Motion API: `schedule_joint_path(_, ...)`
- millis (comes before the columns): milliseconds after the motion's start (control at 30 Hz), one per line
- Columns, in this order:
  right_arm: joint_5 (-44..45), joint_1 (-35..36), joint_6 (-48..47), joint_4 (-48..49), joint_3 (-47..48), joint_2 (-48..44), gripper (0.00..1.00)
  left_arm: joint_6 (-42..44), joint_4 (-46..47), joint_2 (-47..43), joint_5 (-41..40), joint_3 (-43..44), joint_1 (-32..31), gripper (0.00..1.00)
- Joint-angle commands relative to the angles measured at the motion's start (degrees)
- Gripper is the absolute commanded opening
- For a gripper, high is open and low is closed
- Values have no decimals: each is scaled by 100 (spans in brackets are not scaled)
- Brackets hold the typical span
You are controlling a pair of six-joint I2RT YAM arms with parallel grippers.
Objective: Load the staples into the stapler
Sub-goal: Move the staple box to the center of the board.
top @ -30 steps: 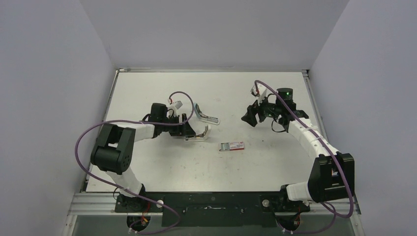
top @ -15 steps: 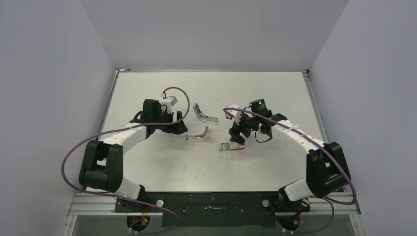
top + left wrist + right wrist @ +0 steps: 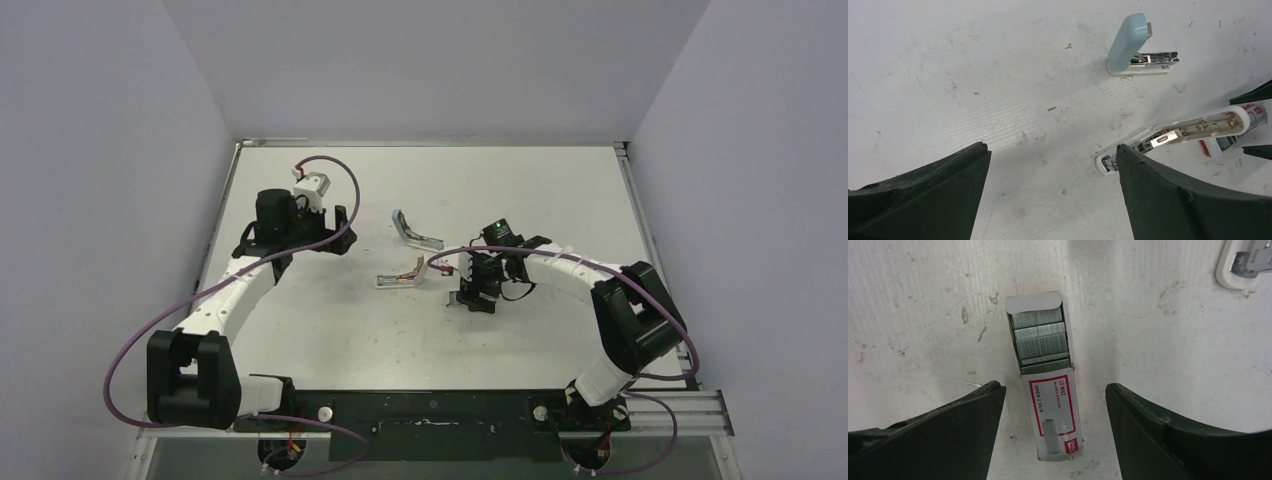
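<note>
The staples [image 3: 1040,340] are grey strips in the slid-open tray of a small red-and-white box [image 3: 1054,410], flat on the table. My right gripper [image 3: 1053,387] is open, its jaws on either side of the box and apart from it. In the top view the right gripper [image 3: 478,295] hides the box. A white stapler [image 3: 403,275] lies opened out, its metal channel showing in the left wrist view [image 3: 1193,130]. My left gripper [image 3: 335,225] is open and empty, left of the stapler, and shows in its own view [image 3: 1052,147].
A second, light-blue stapler [image 3: 415,233] stands folded open behind the white one, also seen in the left wrist view [image 3: 1135,47]. The light-blue stapler's end [image 3: 1245,262] shows at the right wrist view's top right. Grey walls surround the table.
My right arm has swung left and down over the staple box. My left arm has drawn back to the far left, away from the white stapler.
</note>
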Motion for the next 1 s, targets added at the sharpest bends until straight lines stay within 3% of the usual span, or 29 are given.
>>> schedule_joint_path(0,209,62,-267,64,152,242,73,-56,37,-129,47,190,106,96)
schedule_joint_path(133,279,87,-404,2,193,397,65,-170,200,-167,117,77,136,97)
schedule_joint_path(333,353,99,-725,-149,156,365,43,-182,243,-191,94,73,204,97)
schedule_joint_path(600,384,-6,-1876,-1141,344,402,21,8,195,-156,-75,243,243,97)
schedule_joint_path(867,387,-712,-3279,-2558,635,486,20,421,57,-166,-263,320,286,96)
schedule_joint_path(967,643,-952,-3583,-2812,720,559,31,427,133,-162,-250,216,300,97)
